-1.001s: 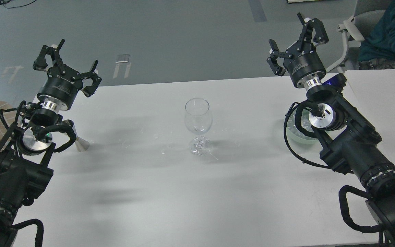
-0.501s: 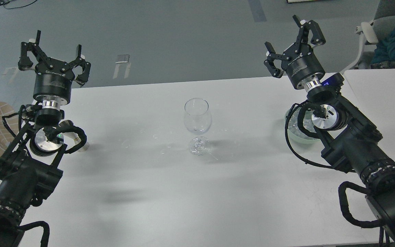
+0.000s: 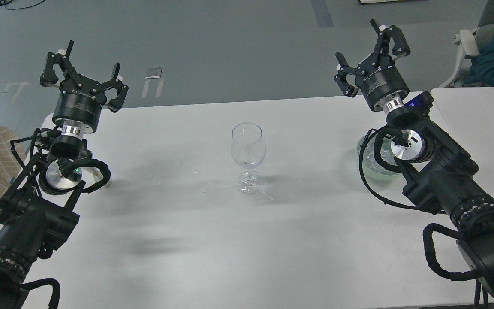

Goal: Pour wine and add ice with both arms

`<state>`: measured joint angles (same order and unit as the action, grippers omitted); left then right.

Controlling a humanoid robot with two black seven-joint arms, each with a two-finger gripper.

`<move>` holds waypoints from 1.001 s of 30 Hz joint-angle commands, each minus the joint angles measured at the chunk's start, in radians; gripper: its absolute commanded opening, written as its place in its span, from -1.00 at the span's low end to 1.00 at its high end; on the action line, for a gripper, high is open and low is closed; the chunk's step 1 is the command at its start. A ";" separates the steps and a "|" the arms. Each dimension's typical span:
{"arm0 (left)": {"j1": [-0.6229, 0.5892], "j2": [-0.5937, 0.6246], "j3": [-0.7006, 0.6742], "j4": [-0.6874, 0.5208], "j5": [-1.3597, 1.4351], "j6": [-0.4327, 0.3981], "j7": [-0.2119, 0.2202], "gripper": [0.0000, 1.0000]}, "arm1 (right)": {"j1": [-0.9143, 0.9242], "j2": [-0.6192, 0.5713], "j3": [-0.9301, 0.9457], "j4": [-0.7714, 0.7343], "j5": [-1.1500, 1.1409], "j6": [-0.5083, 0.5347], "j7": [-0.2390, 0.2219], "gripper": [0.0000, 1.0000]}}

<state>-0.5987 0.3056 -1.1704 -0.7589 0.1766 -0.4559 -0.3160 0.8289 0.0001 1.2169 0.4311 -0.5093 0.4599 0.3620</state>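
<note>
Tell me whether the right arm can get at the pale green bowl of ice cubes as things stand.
Probably yes. The pale green bowl of clear ice cubes sits directly under the right arm, whose open right gripper is raised beyond it. Nothing covers the bowl, though the arm's own links overhang it, so it must pull back first.

White lettering runs across the black body of the left gripper point(image 3: 85, 72) and of the right gripper point(image 3: 369, 50), but in the head view it is too small and too tilted to make out, and nothing else in view carries any readable text.
</note>
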 commanded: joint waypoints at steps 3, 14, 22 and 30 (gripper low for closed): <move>0.011 -0.006 0.000 0.000 0.000 0.002 0.000 0.97 | -0.002 0.000 0.000 0.003 -0.002 0.002 0.000 1.00; 0.011 0.004 0.002 0.000 0.043 -0.001 0.006 0.97 | -0.004 0.000 0.000 0.011 0.000 0.000 -0.002 1.00; 0.011 0.033 -0.002 -0.066 0.041 0.012 0.031 0.96 | -0.001 0.000 0.000 0.005 -0.002 0.000 -0.002 1.00; 0.085 0.200 -0.031 -0.263 -0.086 0.106 0.179 0.95 | -0.005 0.000 -0.002 0.000 -0.003 -0.001 -0.002 1.00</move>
<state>-0.5617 0.4480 -1.1907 -0.9576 0.1616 -0.3615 -0.1578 0.8250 0.0000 1.2153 0.4326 -0.5122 0.4588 0.3604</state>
